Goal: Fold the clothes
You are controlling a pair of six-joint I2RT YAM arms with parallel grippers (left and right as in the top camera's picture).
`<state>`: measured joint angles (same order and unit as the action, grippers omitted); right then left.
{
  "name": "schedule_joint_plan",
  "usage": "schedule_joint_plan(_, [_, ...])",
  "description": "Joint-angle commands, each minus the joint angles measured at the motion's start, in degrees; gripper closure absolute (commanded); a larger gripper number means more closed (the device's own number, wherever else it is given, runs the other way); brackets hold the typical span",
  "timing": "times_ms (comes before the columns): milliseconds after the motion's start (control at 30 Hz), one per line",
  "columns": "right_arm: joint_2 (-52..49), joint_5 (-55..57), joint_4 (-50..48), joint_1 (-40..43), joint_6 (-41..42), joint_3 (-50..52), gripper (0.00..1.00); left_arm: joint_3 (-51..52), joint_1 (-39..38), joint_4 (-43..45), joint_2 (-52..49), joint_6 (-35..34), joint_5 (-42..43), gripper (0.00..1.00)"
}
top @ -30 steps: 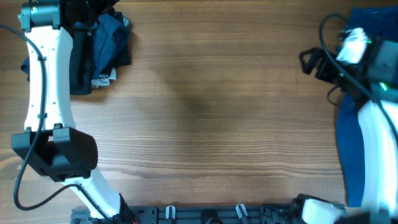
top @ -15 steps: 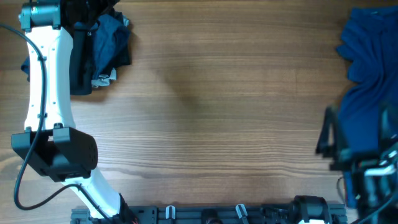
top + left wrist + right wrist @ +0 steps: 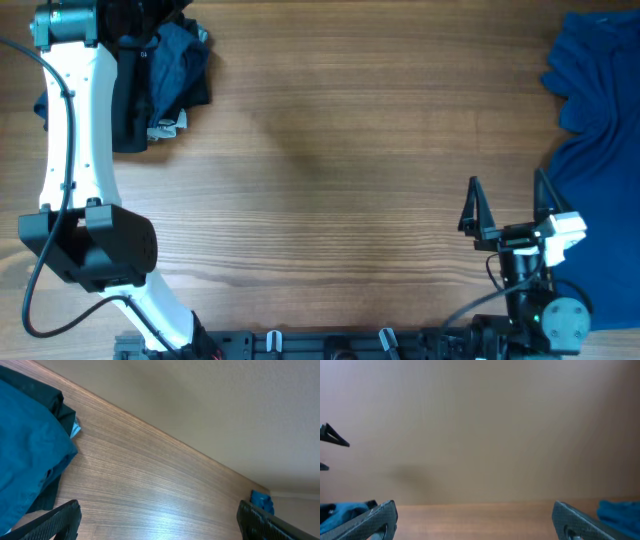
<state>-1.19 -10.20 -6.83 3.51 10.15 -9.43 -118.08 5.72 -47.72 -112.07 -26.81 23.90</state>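
Note:
The clothes lie in two places. A rumpled pile of black and dark blue garments (image 3: 160,75) sits at the table's far left corner. A royal blue garment (image 3: 595,130) is spread along the right edge. My left arm reaches up to the pile. In the left wrist view my left gripper (image 3: 160,525) is open over bare wood, with the blue fabric (image 3: 25,450) just to its left. My right gripper (image 3: 507,200) stands open near the front right, beside the royal blue garment, with nothing between its fingers (image 3: 585,520).
The wooden table (image 3: 340,170) stretches between the two heaps. The arm bases and a black rail (image 3: 330,345) line the front edge. The left arm's white link (image 3: 70,130) runs along the left side. A beige wall (image 3: 480,420) fills the right wrist view.
My right arm has swung back from the far right corner, above the royal blue garment, to the front right near its base. Its jaws stay open. The left arm has not moved.

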Motion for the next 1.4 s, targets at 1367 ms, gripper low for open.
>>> schedule_joint_plan(1367, [0.92,5.33,6.56,-3.72,0.37,9.14,0.00,0.09,-0.20,0.13,-0.15,0.50,0.50,0.00])
